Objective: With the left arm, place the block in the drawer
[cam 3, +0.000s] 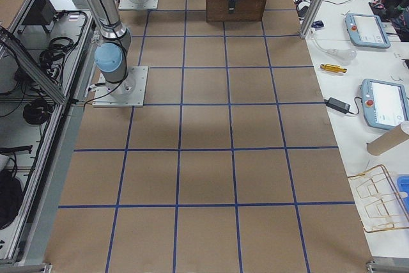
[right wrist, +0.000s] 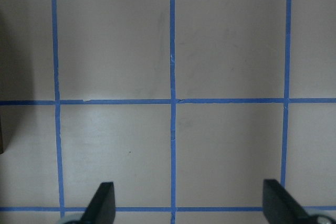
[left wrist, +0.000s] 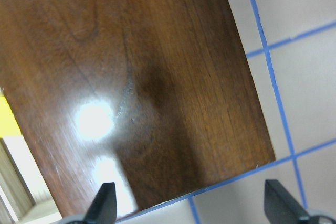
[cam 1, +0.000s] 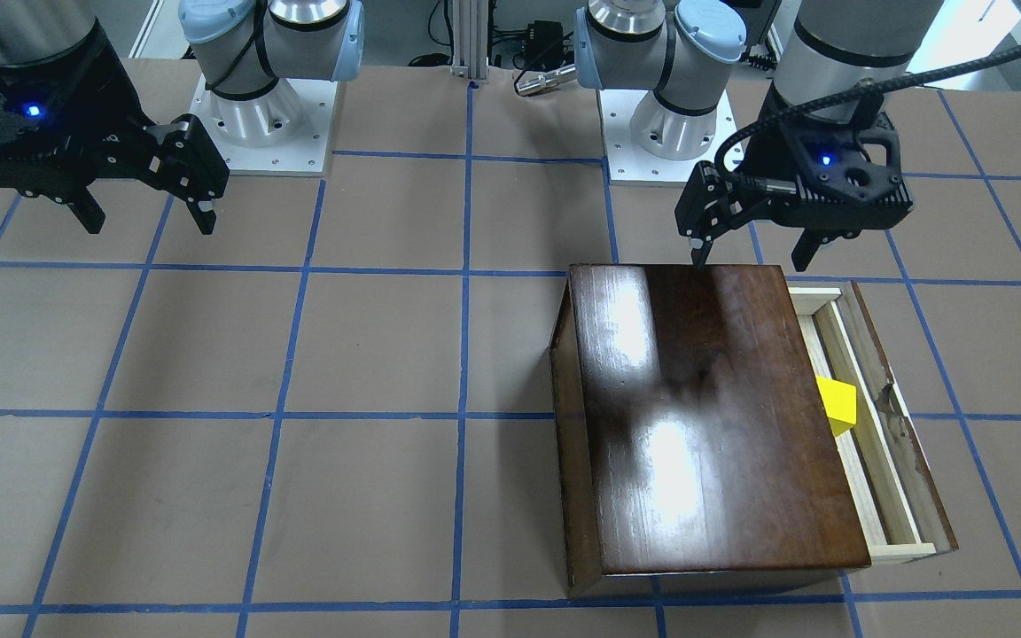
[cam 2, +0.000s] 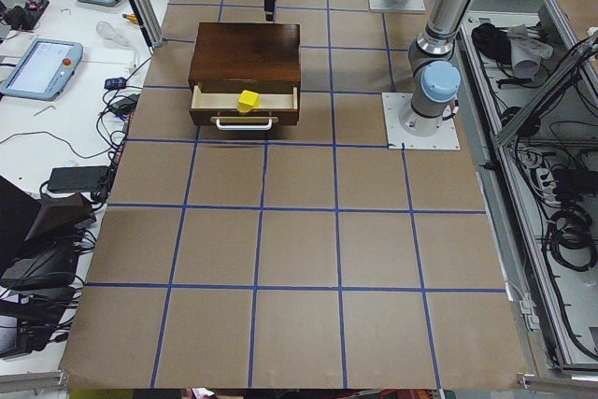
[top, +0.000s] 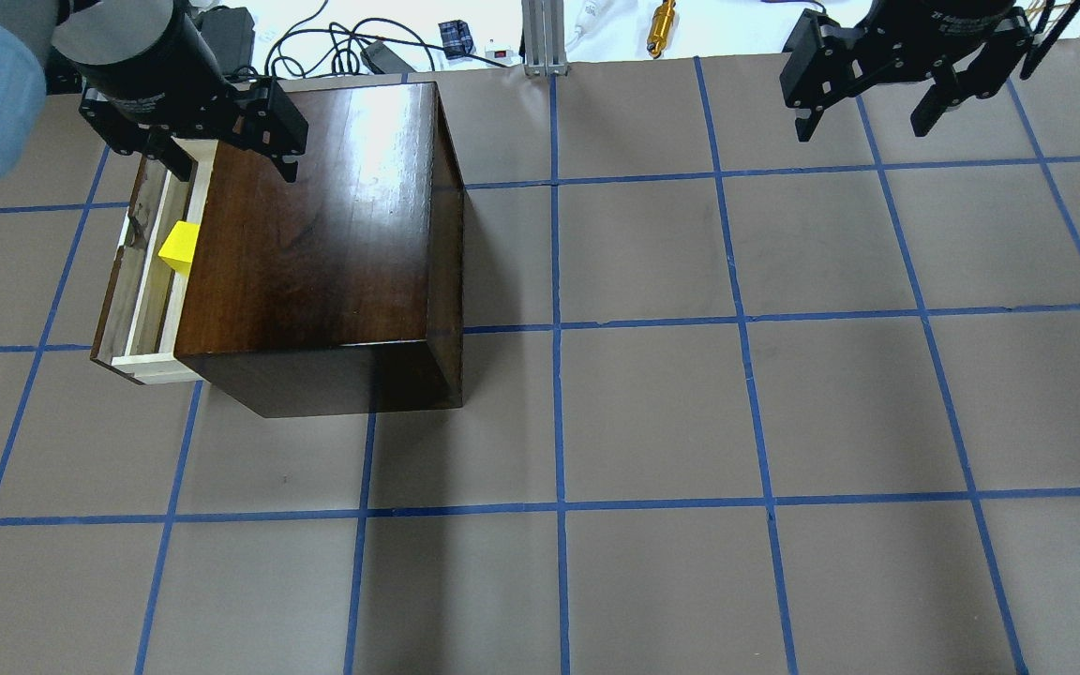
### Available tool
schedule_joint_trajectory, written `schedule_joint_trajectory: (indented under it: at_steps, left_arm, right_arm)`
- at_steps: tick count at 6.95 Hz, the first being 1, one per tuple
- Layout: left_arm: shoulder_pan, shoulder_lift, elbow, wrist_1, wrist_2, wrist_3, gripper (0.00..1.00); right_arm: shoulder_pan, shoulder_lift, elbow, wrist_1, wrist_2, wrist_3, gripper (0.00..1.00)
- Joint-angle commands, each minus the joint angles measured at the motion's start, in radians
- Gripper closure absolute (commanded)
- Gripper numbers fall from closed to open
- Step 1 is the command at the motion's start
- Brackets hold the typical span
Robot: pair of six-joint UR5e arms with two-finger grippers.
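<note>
The yellow block (cam 1: 837,406) lies inside the drawer (cam 1: 884,443), which is pulled partway out of the dark-brown cabinet (cam 1: 705,416). The block also shows in the overhead view (top: 179,246) and the left side view (cam 2: 248,100). A yellow sliver shows in the left wrist view (left wrist: 4,114). My left gripper (cam 1: 750,262) is open and empty. It hovers above the cabinet's robot-side end (top: 315,234), apart from the block. My right gripper (cam 1: 150,226) is open and empty over bare table, far from the cabinet.
The brown table has a blue tape grid. The two arm bases (cam 1: 262,124) stand at the robot side. Cables and a gold tool (top: 662,19) lie beyond the far table edge. Pendants (cam 2: 37,67) rest on the side bench.
</note>
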Motion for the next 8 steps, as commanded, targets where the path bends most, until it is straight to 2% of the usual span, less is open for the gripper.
schedule_joint_trajectory:
  at_steps: [1,5,8]
  left_arm:
    - [-0.015,0.011,-0.017,0.026,-0.001,-0.010,0.00]
    - [-0.007,0.007,0.003,-0.077,-0.030,-0.012,0.00]
    - [-0.007,0.008,0.015,-0.092,-0.027,-0.007,0.00]
  right_arm:
    - [0.000,0.000,0.000,0.000,-0.001,0.000,0.00]
    - [0.000,0.000,0.000,0.000,-0.001,0.000,0.00]
    - [0.000,0.000,0.000,0.000,0.000,0.000,0.00]
